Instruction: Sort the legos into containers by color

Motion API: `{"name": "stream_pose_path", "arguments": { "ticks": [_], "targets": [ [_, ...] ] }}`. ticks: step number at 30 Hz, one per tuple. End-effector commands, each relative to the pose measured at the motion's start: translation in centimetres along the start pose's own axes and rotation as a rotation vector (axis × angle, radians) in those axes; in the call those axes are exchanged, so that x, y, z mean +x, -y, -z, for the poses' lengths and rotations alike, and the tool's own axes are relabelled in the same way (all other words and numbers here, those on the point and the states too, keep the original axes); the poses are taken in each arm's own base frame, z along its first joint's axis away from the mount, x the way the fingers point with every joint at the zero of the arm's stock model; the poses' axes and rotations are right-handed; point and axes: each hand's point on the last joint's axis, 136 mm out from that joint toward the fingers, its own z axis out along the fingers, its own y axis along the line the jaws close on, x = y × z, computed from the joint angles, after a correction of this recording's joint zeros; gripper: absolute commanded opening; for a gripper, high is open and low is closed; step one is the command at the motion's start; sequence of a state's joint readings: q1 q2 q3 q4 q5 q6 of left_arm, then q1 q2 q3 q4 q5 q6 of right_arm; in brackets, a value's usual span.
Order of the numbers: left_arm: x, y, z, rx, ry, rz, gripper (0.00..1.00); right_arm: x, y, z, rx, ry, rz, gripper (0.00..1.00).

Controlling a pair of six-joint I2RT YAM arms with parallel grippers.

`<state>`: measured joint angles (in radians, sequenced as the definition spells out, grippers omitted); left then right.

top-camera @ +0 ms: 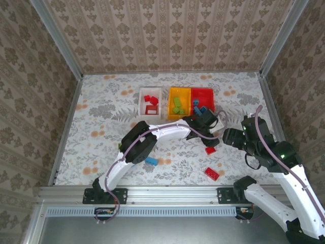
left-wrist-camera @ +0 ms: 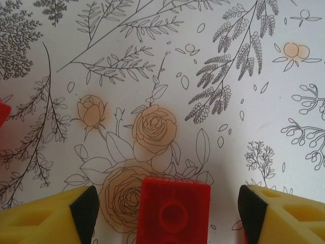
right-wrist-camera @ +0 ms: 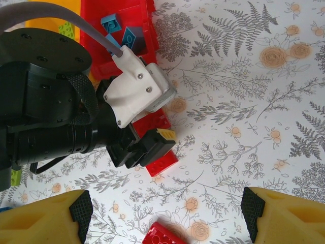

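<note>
Left fingers stand apart either side of a red lego; right fingers likewise spread.

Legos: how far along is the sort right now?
Done: red bricks in the white bin, green bricks in the orange-yellow bin, blue bricks in the red bin. In hand: the open left gripper straddles a red brick, not gripped. Left: that one, two other red bricks, a blue brick and a green brick.

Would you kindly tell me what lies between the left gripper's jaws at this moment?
A red lego lies on the flowered cloth between the open jaws of the left gripper, touching neither, as the left wrist view shows.
</note>
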<state>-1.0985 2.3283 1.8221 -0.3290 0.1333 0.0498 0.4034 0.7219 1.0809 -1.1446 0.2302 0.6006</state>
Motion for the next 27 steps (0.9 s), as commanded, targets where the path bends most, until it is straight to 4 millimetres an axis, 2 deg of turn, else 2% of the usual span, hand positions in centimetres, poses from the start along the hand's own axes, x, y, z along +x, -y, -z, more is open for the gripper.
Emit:
{"name": "stream_pose_path", "arguments": {
  "ticks": [1, 5, 9, 12, 16, 18, 23, 27],
  "targets": [
    [-0.5, 1.0, 1.1, 0.015, -0.014, -0.044, 0.77, 0.3, -0.9, -0.1, -0.041, -0.028, 0.023, 0.8],
    [1.0, 0.8, 0.5, 0.003, -0.063, -0.049, 0.76, 0.3, -0.9, -0.2, -0.04, -0.03, 0.02, 0.8],
    [2.2, 0.1, -0.1, -0.029, -0.104, -0.049, 0.7, 0.2, -1.0, -0.2, -0.045, -0.032, 0.018, 0.8],
    [2.4, -0.3, -0.2, -0.044, -0.113, -0.04, 0.59, 0.2, -1.1, -0.3, -0.047, -0.032, 0.018, 0.8],
    [2.3, -0.8, 0.0, -0.065, -0.113, -0.034, 0.38, 0.2, -1.4, -0.3, -0.066, -0.031, 0.016, 0.79],
    [1.9, -1.1, 0.4, -0.087, -0.103, -0.028, 0.34, 0.1, -1.6, -0.4, -0.076, -0.031, 0.016, 0.79],
    [0.0, -2.9, 3.2, -0.152, -0.031, 0.022, 0.29, -0.1, -2.3, -0.7, -0.102, -0.029, 0.018, 0.78],
    [-1.5, -5.1, 8.1, -0.212, 0.058, 0.12, 0.27, -0.5, -3.2, -1.3, -0.128, -0.025, 0.024, 0.78]
  ]
}}
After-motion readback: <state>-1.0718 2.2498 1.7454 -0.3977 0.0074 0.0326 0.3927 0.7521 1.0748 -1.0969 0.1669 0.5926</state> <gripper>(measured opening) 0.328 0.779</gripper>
